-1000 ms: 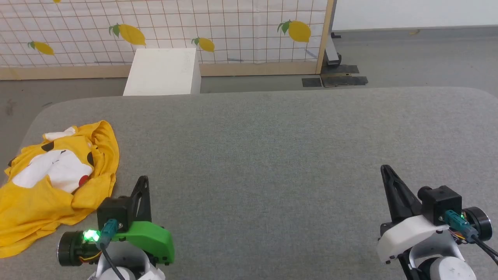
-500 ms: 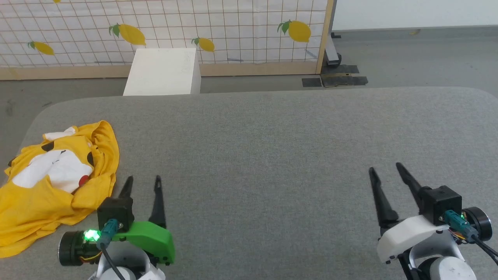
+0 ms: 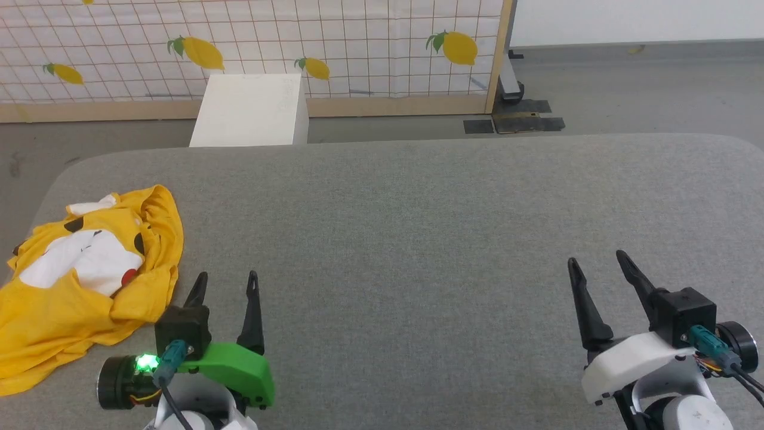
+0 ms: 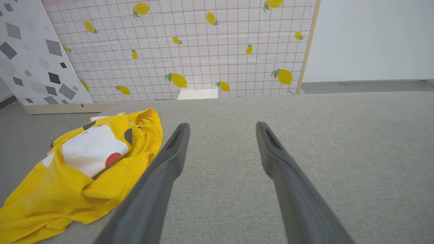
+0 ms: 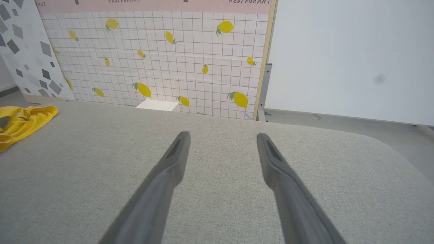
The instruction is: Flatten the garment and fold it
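Spread and empty, left hand (image 3: 228,276) hovers just beside crumpled yellow T-shirt (image 3: 59,310) at left edge of table (image 3: 418,227), right hand (image 3: 596,258) likewise spread, well apart; cloth looks light, limp, best pinched at nearest hem fold.

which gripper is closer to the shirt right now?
The left gripper, on the green mount: its fingertips sit right beside the crumpled yellow T-shirt. The right gripper, on the white mount, is across the table.

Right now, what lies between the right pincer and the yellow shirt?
In the head view: a bare stretch of grey table, then the open left pincer, close beside the shirt.
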Available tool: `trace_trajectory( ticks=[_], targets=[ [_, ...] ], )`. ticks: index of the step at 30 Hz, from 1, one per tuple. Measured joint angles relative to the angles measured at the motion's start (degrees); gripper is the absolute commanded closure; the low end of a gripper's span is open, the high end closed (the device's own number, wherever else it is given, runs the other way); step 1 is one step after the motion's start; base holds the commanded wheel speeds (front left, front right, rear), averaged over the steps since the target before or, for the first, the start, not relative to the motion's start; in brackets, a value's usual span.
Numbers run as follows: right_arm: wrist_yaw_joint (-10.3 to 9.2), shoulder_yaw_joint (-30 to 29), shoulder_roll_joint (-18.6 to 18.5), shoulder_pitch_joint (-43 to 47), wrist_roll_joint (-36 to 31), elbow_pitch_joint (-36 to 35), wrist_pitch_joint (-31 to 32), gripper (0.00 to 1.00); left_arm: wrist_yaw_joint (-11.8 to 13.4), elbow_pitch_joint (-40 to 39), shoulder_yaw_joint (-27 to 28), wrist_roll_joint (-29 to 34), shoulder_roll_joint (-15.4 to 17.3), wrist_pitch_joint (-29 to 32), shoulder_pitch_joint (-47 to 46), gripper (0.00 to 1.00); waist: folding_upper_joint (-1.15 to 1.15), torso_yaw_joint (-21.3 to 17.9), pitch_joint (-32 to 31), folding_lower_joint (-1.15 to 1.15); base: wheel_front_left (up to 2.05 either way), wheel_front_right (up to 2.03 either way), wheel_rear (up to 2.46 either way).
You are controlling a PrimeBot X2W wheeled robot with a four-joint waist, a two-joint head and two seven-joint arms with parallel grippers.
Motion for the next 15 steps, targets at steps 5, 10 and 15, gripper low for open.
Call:
trace_trajectory(
  ticks=[5,10,15],
  targets=[
    [0.00,-0.32,0.00,0.02,0.21,0.53,-0.60,0.00,0.26,0.29,-0.30,-0.26,0.00,-0.71,0.00,0.00,0.00,0.36,-0.02,0.00,0.00,0.00,0.00],
    [0.01,-0.41,0.00,0.43,0.56,0.97,-1.20,0.00,0.35,0.35,-0.27,-0.71,0.00,-1.25,0.00,0.00,0.00,1.12,-0.04,0.00,0.00,0.00,0.00],
    [0.01,-0.57,0.00,0.78,1.13,1.52,-1.76,0.00,0.84,0.41,-0.18,-0.82,0.00,-1.80,0.01,0.00,0.00,2.44,-0.12,0.00,0.00,0.00,0.00]
  ],
)
